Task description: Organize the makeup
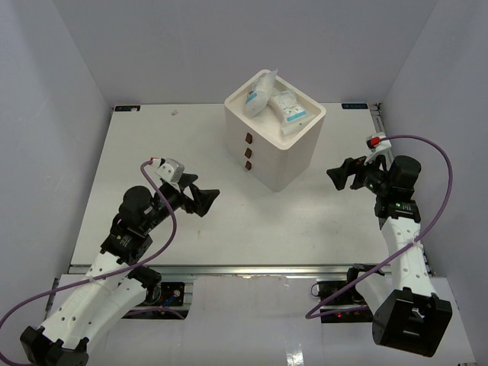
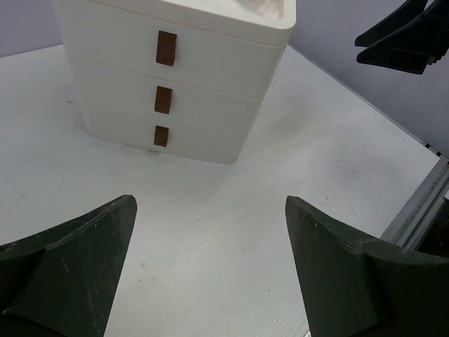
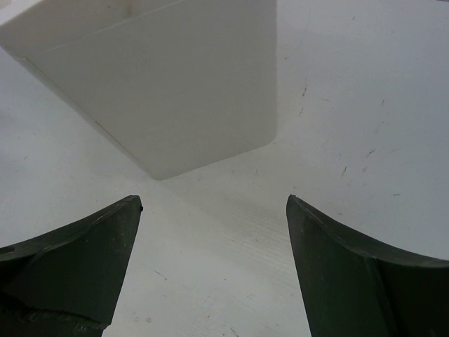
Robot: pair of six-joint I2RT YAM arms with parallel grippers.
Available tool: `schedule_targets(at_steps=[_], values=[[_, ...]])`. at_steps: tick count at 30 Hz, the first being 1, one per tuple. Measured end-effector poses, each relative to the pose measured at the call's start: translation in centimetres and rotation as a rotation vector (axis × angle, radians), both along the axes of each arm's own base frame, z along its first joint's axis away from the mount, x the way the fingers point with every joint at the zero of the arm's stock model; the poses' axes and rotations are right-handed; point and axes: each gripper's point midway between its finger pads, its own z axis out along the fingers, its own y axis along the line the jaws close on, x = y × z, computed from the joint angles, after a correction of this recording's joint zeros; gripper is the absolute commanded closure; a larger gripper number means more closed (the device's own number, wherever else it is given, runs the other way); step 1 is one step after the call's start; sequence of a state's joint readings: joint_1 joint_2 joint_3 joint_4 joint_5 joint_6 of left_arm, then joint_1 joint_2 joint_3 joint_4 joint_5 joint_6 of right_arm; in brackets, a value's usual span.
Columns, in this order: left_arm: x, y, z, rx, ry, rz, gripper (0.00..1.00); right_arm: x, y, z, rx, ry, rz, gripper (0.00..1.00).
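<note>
Two white packs lie in the open top tray of the drawer box [image 1: 284, 160], which stands on the table [image 1: 152, 152]. The left fingers [image 2: 70, 274] and right fingers [image 3: 358, 274] are spread wide, and nothing is held. The loose packs could be knocked over the rim if they are brushed during a reach.

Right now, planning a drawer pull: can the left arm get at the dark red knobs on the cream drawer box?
Probably yes: the dark red knobs face the open, empty left gripper, with only bare white table between them.
</note>
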State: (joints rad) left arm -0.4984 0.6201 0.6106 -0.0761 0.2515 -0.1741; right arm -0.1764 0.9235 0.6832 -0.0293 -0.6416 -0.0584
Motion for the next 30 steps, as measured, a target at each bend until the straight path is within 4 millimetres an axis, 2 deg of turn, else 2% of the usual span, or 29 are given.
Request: schedule_targets(at_steps=[6,30], values=[[0.01,0.01,0.0,0.0,0.0,0.001,0.02,0.25,-0.66,-0.27,0.018,0.015,-0.036,0.1],[0.15,-0.08,-0.38,0.005,0.014,0.001,0.02,0.6,-1.16,-0.73,0.014,0.029,-0.063,0.1]])
